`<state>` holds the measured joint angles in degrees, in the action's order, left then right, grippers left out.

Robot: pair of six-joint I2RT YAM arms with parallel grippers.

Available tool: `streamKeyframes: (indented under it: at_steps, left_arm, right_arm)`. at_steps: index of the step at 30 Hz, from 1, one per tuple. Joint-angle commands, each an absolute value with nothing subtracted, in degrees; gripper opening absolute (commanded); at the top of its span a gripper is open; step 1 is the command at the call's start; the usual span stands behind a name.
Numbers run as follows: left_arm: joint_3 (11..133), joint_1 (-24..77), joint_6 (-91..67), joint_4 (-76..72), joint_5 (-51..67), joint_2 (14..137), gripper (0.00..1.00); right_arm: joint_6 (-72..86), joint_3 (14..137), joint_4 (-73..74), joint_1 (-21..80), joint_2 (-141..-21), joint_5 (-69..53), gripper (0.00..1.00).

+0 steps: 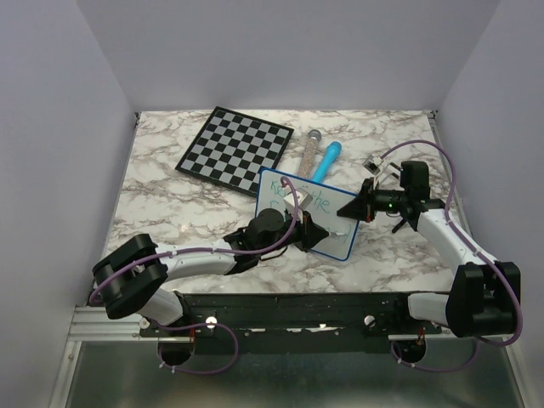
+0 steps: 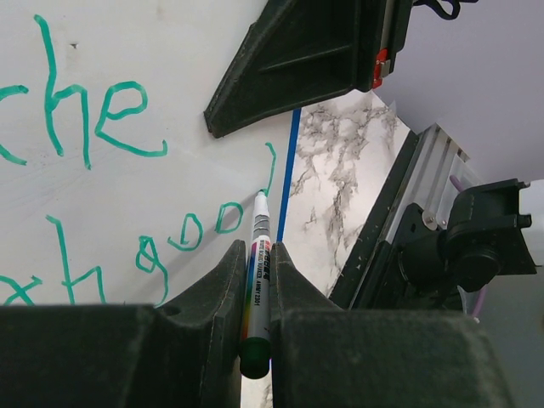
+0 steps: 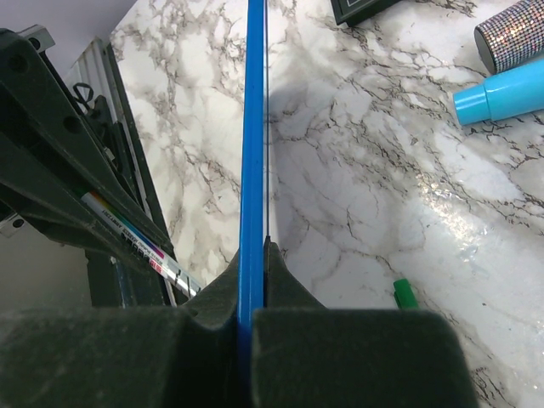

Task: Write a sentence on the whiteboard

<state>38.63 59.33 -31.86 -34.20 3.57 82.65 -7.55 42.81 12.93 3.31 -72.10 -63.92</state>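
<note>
The whiteboard (image 1: 291, 189), white with a blue rim, is propped at a tilt in the middle of the table. My right gripper (image 1: 360, 207) is shut on its right edge; in the right wrist view the blue rim (image 3: 253, 127) runs edge-on between the jaws of that gripper (image 3: 255, 255). My left gripper (image 2: 257, 252) is shut on a white marker (image 2: 257, 285) with a rainbow label. The marker's tip (image 2: 261, 198) touches the board at the end of a green stroke. The sentence (image 2: 110, 127) shows in green as "the" above a line ending in two round letters and a single stroke.
A checkered chessboard (image 1: 235, 146) lies at the back left. A glittery tube (image 1: 308, 151) and a cyan tube (image 1: 326, 161) lie behind the whiteboard. A green marker cap (image 3: 405, 293) rests on the marble under the board's right side. The metal rail (image 2: 399, 204) runs along the near edge.
</note>
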Motion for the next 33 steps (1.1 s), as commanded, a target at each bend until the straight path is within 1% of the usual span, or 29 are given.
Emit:
streamKeyframes:
  at_steps: [1,15,33]
  left_arm:
    - [37.35,58.54,-31.73,-34.01,0.62,80.86,0.00]
    - [36.12,58.54,-31.73,-30.94,1.93,80.16,0.00]
    - [37.35,58.62,-32.17,-31.20,6.15,82.62,0.00]
  right_arm:
    - [-6.59,43.77,11.78,3.52,-70.84,-68.82,0.01]
    - [-6.59,43.77,11.78,3.60,-71.02,-68.73,0.01]
    - [-6.59,43.77,11.78,3.60,-70.84,-68.73,0.01]
